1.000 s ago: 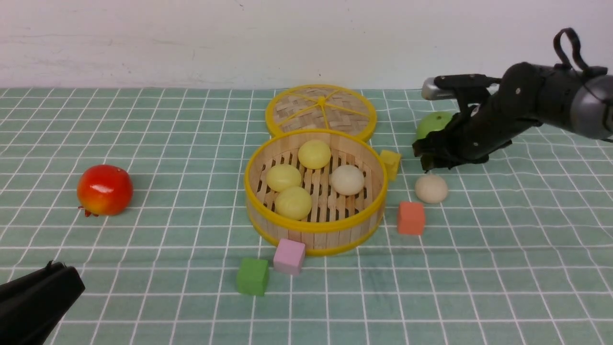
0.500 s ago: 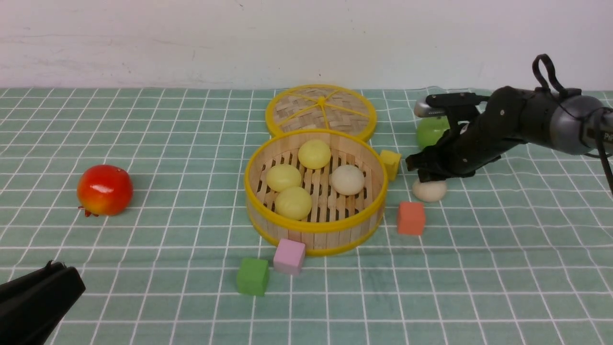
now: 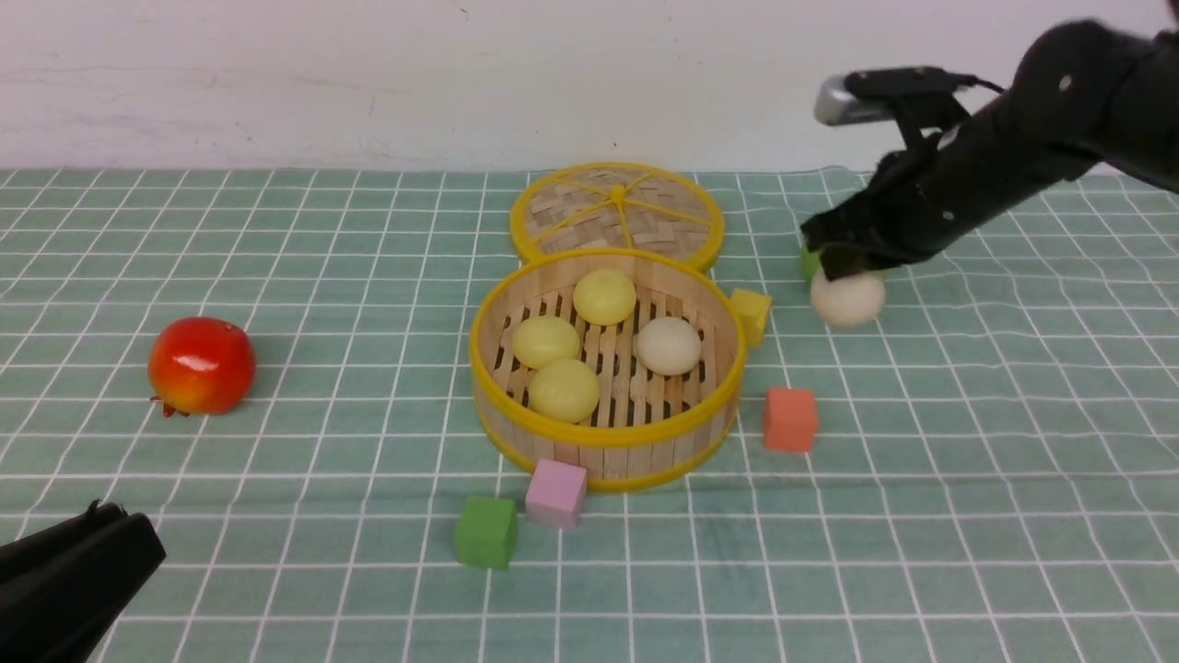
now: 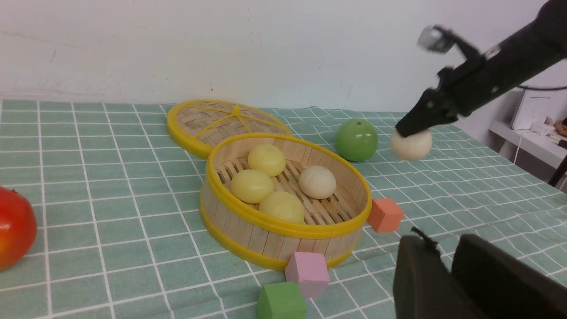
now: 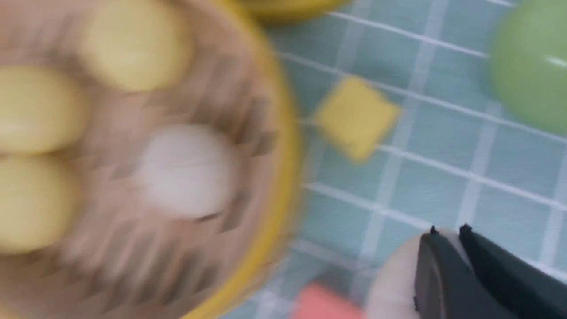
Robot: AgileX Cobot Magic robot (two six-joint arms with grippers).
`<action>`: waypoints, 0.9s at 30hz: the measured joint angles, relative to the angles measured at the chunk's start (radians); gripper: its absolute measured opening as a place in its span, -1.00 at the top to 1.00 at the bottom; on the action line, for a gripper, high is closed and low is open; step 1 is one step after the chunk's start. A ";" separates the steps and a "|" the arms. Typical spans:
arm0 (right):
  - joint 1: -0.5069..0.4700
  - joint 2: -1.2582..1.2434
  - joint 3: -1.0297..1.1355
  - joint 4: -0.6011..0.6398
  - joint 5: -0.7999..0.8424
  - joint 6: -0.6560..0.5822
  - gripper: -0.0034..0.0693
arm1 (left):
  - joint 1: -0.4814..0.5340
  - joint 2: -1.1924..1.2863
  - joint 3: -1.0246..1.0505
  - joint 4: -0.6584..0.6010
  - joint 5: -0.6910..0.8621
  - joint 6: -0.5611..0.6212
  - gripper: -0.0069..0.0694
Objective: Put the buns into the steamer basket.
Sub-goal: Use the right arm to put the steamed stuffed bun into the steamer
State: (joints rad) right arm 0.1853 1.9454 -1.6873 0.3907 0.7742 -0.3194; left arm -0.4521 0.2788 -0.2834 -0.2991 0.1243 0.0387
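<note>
The steamer basket point(image 3: 603, 437) stands mid-table and holds three pale yellow buns point(image 3: 604, 295) point(image 3: 545, 341) point(image 3: 564, 389) and one off-white bun point(image 3: 669, 345). My right gripper point(image 3: 843, 267) is shut on the other off-white bun point(image 3: 847, 297) and holds it in the air, right of the basket and above the cloth. The held bun also shows in the left wrist view point(image 4: 411, 144) and, blurred, in the right wrist view point(image 5: 392, 279) under the fingers. My left gripper point(image 3: 101, 516) rests at the near left, part open and empty, far from the basket.
The flat woven lid point(image 3: 617, 212) lies behind the basket. A green apple point(image 4: 356, 139) sits behind the held bun. A yellow cube point(image 3: 752, 313), orange cube point(image 3: 790, 419), pink cube point(image 3: 556, 493) and green cube point(image 3: 485, 531) ring the basket. A red fruit point(image 3: 201, 364) lies far left.
My right gripper came down onto the off-white bun on the cloth, closed on it and lifted it up and slightly back. The left arm has not moved.
</note>
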 joint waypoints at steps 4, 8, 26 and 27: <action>0.090 -0.006 0.035 0.177 -0.004 -0.124 0.86 | 0.000 0.000 0.000 0.000 0.000 0.000 0.52; 0.140 0.040 0.055 0.235 -0.068 -0.147 0.86 | 0.000 0.000 0.000 -0.001 0.000 0.000 0.52; 0.216 0.180 0.067 0.315 -0.285 -0.158 0.81 | 0.000 0.000 0.000 -0.001 0.000 0.000 0.47; 0.216 0.182 0.067 0.315 -0.282 -0.158 0.79 | 0.000 0.000 0.000 -0.001 0.000 0.000 0.47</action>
State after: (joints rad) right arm 0.4009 2.1272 -1.6200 0.7055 0.4925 -0.4777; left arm -0.4521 0.2788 -0.2834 -0.3000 0.1243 0.0387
